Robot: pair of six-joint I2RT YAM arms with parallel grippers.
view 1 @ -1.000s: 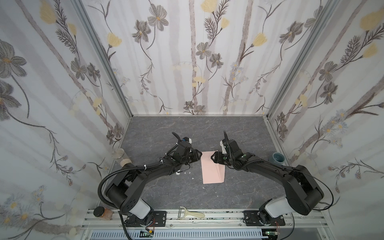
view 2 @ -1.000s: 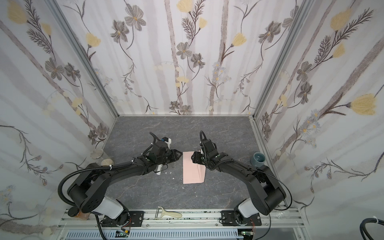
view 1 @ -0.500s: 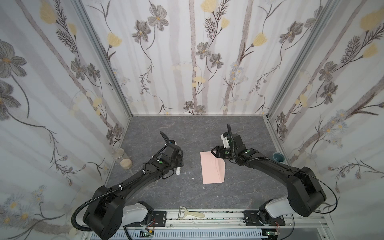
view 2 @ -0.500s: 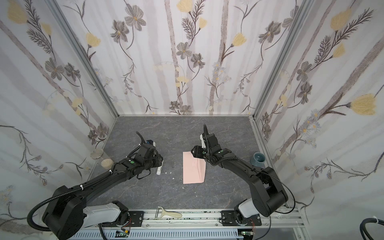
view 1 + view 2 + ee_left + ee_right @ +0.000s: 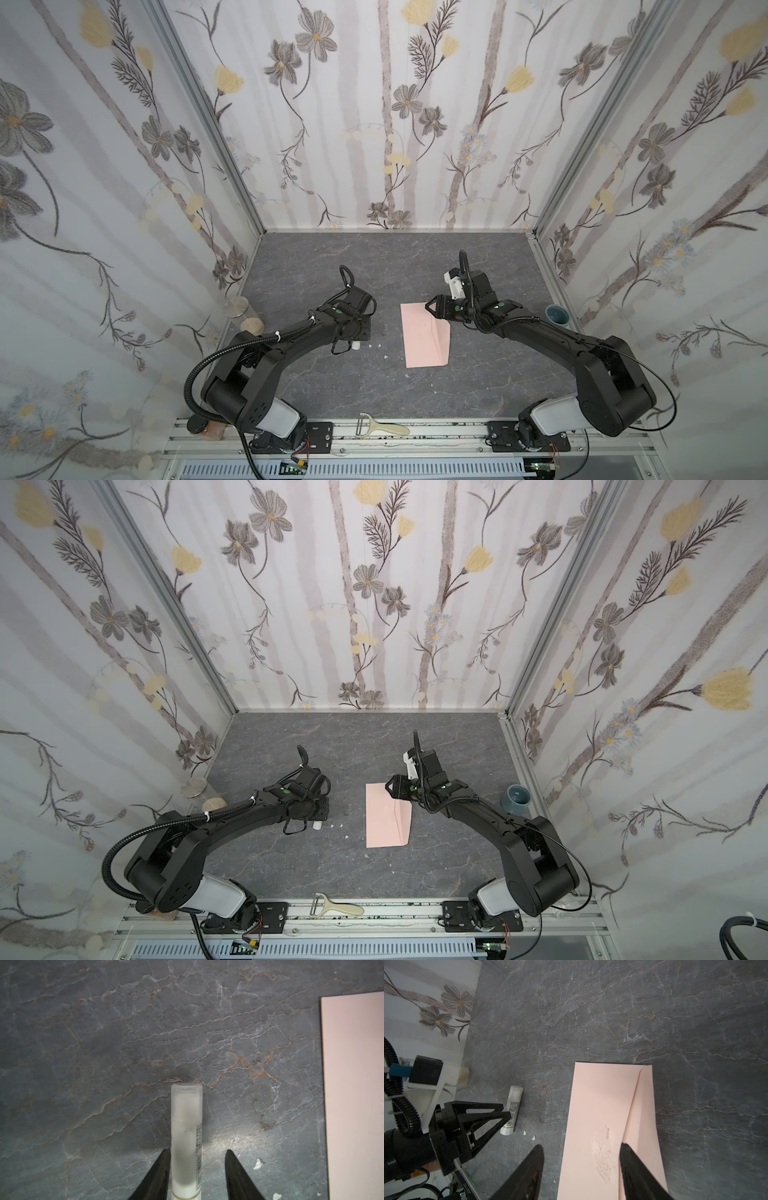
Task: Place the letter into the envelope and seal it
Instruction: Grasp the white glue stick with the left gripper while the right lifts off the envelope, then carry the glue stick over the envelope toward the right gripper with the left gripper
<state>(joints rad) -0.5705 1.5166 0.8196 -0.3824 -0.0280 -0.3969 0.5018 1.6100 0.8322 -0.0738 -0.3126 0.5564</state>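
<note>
The pale pink envelope lies flat at mid-table, its flap fold showing as a slanted line and a rough patch on its face. The letter is hidden. My right gripper is open, low over the envelope's far end; one finger is over the paper and one is off its edge. My left gripper is open around a white glue stick that lies on the table left of the envelope. The stick touches one finger, with a gap to the other.
A blue-grey cup stands by the right wall. A glass jar and a cork-topped jar stand by the left wall. A peeler lies on the front rail. White crumbs dot the table between stick and envelope.
My left gripper drew back leftward from the envelope's far end, and now stands open around the glue stick on the table. My right gripper backed slightly right.
</note>
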